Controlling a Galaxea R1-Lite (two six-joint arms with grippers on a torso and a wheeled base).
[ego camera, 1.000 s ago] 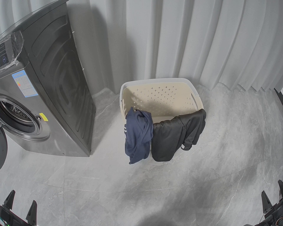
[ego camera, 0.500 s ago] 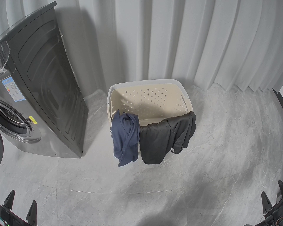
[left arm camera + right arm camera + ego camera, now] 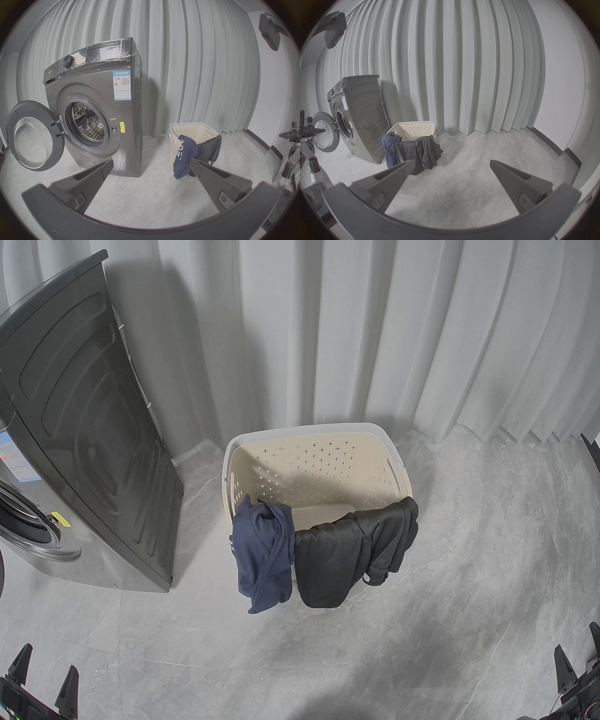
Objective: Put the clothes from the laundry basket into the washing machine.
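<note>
1. Over the last second the whole head view shifts. The washing machine (image 3: 81, 427) slides towards the left edge of the picture and its round opening nearly leaves the frame. The laundry basket (image 3: 312, 427) comes to the middle. This looks like the camera turning with the robot, since the basket and machine keep the same places relative to each other on the grey floor (image 3: 450, 615).
2. The clothes have not stirred. The navy garment (image 3: 262, 552) hangs over the basket's near rim on the side towards the machine. The black garment (image 3: 350, 549) is draped over the same rim, touching the navy one. Both trail down the outer wall.
3. The left gripper (image 3: 49, 659) and the right gripper (image 3: 575, 640) sit at the same low corners of the head view as before. Each has its jaws spread wide with nothing between them, and both are well apart from the basket.
4. In the left wrist view the machine's door (image 3: 34, 136) is swung fully open, and the part of the drum (image 3: 87, 122) that shows is bare.
5. My judgement is that the robot is squaring up to the basket and that loading has not begun. It needs to come closer before either arm can take a garment, and the folds lying over the rim look like the easiest place to grip.
</note>
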